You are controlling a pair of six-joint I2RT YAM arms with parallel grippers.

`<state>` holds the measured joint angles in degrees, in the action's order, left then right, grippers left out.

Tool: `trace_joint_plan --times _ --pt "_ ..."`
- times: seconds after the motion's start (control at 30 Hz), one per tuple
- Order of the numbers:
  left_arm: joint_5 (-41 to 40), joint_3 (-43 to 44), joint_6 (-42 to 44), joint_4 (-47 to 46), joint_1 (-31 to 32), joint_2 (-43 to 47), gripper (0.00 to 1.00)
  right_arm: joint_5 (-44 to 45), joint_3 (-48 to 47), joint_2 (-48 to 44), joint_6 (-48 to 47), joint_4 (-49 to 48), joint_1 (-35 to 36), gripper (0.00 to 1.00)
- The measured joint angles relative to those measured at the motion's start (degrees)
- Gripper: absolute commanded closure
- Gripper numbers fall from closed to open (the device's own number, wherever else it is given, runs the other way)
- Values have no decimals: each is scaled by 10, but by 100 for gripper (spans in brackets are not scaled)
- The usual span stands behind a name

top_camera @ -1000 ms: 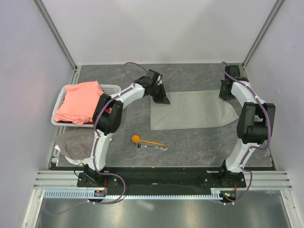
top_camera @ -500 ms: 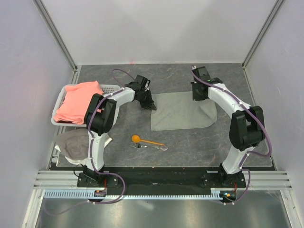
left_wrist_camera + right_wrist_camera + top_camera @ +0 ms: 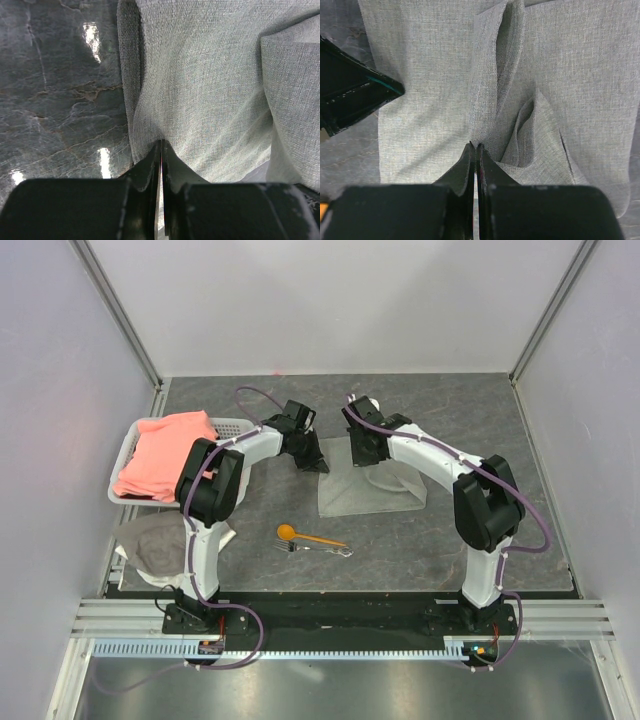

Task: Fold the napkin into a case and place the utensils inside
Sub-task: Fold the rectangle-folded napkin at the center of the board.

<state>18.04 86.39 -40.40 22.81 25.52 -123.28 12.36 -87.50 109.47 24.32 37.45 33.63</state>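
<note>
I've got L gripper [image 3: 161,150] & R gripper [image 3: 476,147] both pinched shut on the napkin [image 3: 385,490] mid-table, L at its left edge, R on a bunched fold, w/ spoon [image 3: 308,537] & fork [image 3: 325,550] toward the near edge, fork barely readable.

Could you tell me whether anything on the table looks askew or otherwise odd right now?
Only the napkin: just ahead of the right hand it stands up in a long ridge with a puckered pocket beside it instead of lying flat. Nothing looks spilled or damaged.
</note>
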Motion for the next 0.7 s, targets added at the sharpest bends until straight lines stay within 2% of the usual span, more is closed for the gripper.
trace_joint_plan --times 0.33,0.7 --pt "0 -5 0 -6 0 2 91 2 0 0 73 -23 10 100" --pt "0 -14 0 -18 0 7 91 -20 -9 4 109 -52 12 100"
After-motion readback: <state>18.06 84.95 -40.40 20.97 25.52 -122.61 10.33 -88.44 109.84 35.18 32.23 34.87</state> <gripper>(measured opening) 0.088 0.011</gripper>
